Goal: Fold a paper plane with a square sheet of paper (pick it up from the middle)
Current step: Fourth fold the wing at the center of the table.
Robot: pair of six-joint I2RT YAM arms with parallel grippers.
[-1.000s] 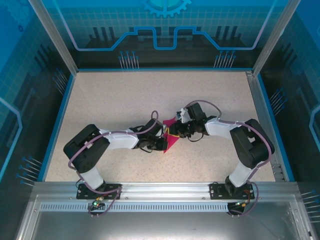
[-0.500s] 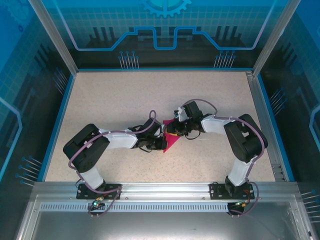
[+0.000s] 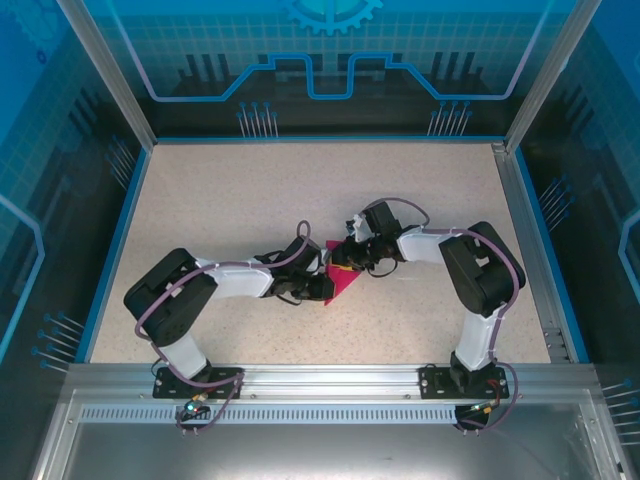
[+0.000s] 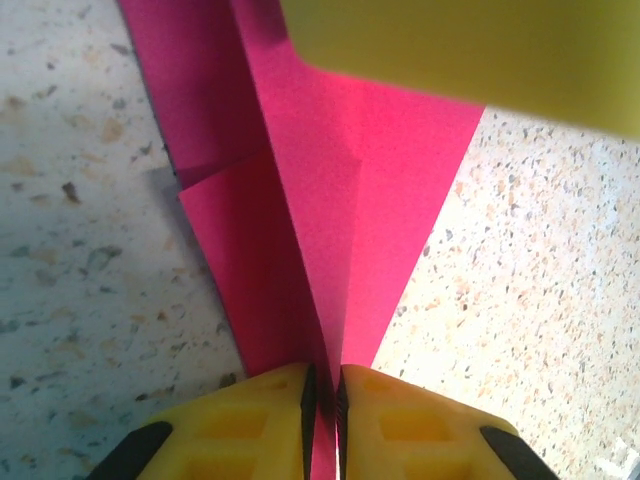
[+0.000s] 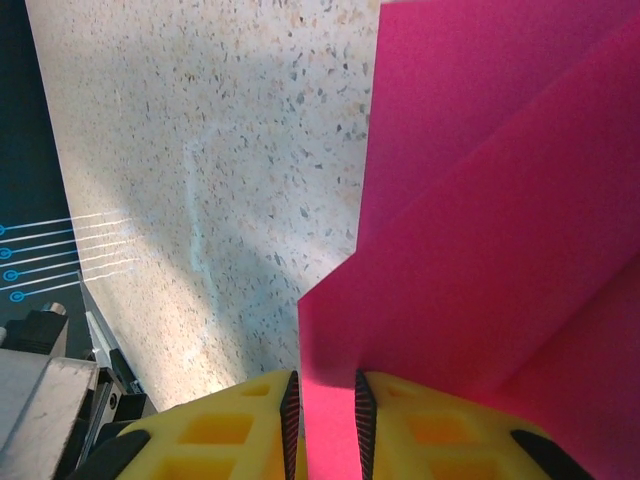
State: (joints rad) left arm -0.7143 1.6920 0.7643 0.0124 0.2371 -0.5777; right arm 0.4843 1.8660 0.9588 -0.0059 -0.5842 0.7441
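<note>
- The paper plane [image 3: 346, 288] sits mid-bench [image 3: 220, 200]; from above, both arms' heads hide most of it.
- Right gripper [image 5: 327, 390]: its wrist view shows jaws slightly apart, a strip of the paper between them.
- Left gripper [image 4: 325, 385]: jaws nearly together astride the centre crease; pinching or slack, I cannot tell.
- A blurred yellow block [image 4: 460, 50] covers the plane's far end.

Elbows out, left arm [image 3: 235, 280], right arm [image 3: 440, 248] meeting at wrists; left fingers [image 4: 240, 425], right fingers [image 5: 215, 430] pinched narrow.
</note>
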